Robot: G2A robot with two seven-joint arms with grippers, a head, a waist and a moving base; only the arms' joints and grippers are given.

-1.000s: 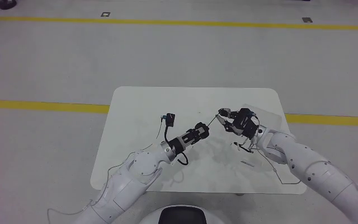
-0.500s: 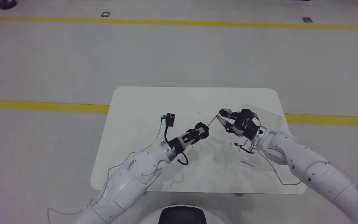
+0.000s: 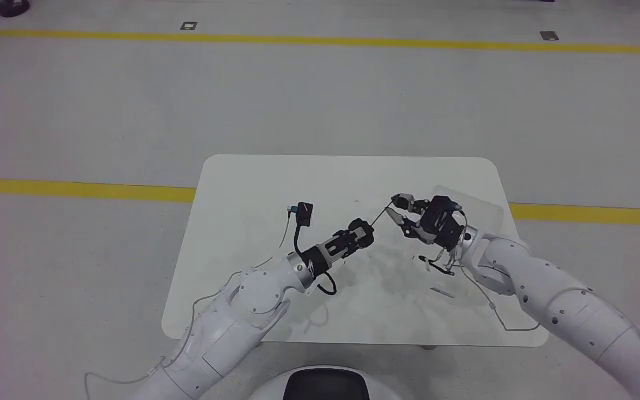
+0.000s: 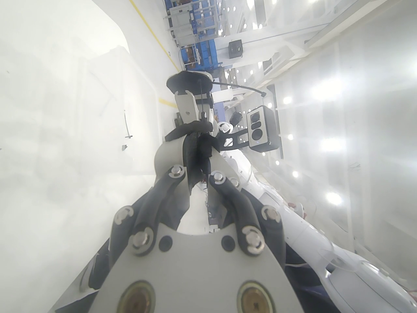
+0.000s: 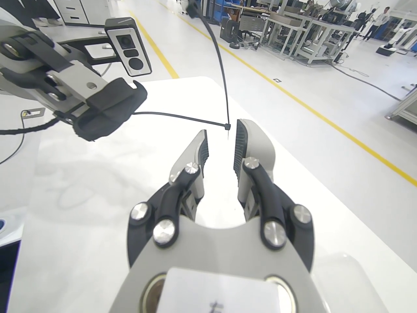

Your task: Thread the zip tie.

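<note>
So the zip tie (image 5: pixel 182 118) is a skinny black one, really thin, and it's hanging in the air above the white bench (image 3: pixel 260 200), right between the two tools. The left tool (image 5: pixel 110 105) has black padded fingertips and they're pinched together on one end of the strap. From there the strap runs nearly level over to a tiny square head (image 5: pixel 227 126).

That head sits at the mouth of the right tool (image 5: pixel 221 144), whose ribbed fingers are spread apart with nothing gripped. It's just beside one fingertip, and I honestly can't tell if it touches. A second stretch of strap comes up out of the head, curves up and away, and ends in a small dark block (image 5: pixel 193 2). A short tip pokes out just below the head too. Can't say whether it's one tie looped back or two ties joined.

From above, both tools meet over the middle of the bench, slightly toward the right arm's side. There's also a little thin dark strip (image 3: pixel 445 292) lying on the bench near the right arm.
</note>
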